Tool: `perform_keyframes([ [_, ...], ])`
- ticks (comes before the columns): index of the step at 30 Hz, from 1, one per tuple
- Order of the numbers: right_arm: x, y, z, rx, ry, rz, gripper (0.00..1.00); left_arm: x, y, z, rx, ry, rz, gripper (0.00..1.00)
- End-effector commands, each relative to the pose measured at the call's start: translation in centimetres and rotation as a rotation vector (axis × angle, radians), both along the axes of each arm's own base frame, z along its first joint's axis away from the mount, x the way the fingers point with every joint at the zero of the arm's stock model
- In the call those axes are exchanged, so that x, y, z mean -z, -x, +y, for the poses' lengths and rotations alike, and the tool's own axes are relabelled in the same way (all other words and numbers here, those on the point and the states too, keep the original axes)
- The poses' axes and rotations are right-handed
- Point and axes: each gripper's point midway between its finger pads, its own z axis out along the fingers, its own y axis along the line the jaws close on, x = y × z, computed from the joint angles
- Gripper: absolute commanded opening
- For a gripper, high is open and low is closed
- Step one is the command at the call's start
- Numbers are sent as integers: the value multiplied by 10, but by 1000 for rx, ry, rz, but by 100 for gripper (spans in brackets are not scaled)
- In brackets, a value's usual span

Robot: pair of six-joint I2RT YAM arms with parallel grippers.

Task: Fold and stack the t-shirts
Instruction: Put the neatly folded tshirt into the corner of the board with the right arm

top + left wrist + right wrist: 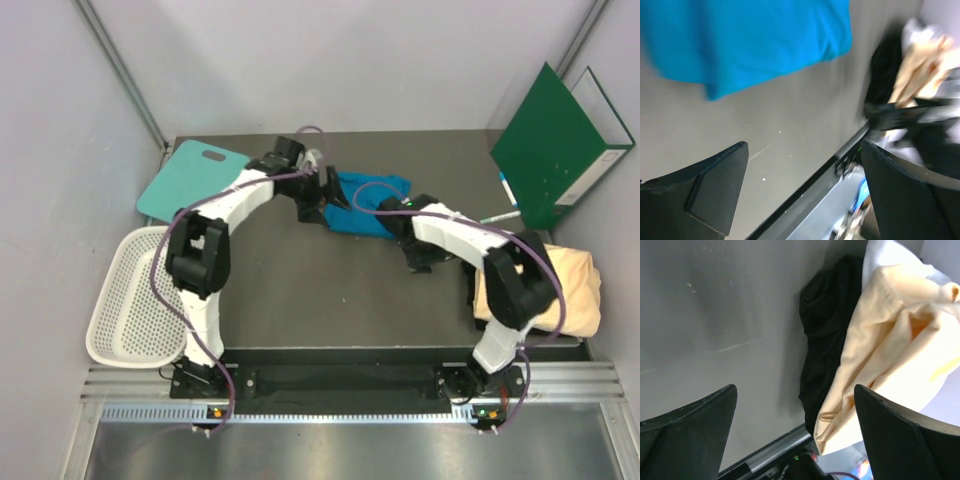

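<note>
The bright blue t-shirt (368, 206) lies folded flat at the back middle of the table; it also shows in the left wrist view (745, 40). My left gripper (312, 203) is open and empty above the shirt's left end. The cream-yellow t-shirt (565, 290) is a folded bundle at the right edge, on top of a black cloth (825, 330); it shows close up in the right wrist view (890, 340). My right gripper (420, 256) is open and empty, between the two shirts (795, 390).
A teal board (190, 178) with a handle hole lies at the back left. A white mesh basket (135, 300) hangs off the left edge. A green binder (560, 140) leans at the back right. Grey walls close in the sides.
</note>
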Motion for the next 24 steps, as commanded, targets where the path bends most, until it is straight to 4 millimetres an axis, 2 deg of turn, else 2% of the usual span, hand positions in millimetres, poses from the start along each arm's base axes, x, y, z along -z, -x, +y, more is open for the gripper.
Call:
perform_keyframes([
  [1, 4, 1, -18, 26, 239, 19, 100, -59, -34, 43, -137, 53, -140, 99],
  [3, 22, 1, -20, 15, 299, 85, 100, -67, -43, 58, -158, 45, -161, 99],
  [6, 38, 0, -28, 28, 390, 126, 100, -74, -51, 71, -176, 43, -174, 99],
  [9, 48, 4, -48, 79, 445, 152, 100, -79, -53, 75, -184, 55, -181, 99],
  [13, 59, 9, -85, 181, 496, 171, 100, -75, -53, 74, -176, 76, -165, 99],
  [14, 61, 8, -90, 192, 500, 186, 96, -73, -54, 74, -176, 79, -159, 99],
  [16, 65, 12, -105, 259, 535, 212, 96, -72, -54, 73, -174, 83, -152, 99],
  [19, 67, 15, -117, 313, 541, 241, 77, -73, -54, 72, -173, 90, -148, 99],
  [20, 68, 16, -119, 327, 529, 241, 56, -73, -55, 73, -173, 90, -152, 99],
  [22, 69, 17, -122, 338, 488, 257, 29, -74, -56, 74, -174, 92, -153, 99],
  [23, 73, 15, -121, 344, 465, 247, 0, -75, -57, 75, -174, 94, -153, 99],
  [24, 72, 14, -121, 334, 444, 253, 0, -73, -56, 76, -174, 93, -148, 99],
])
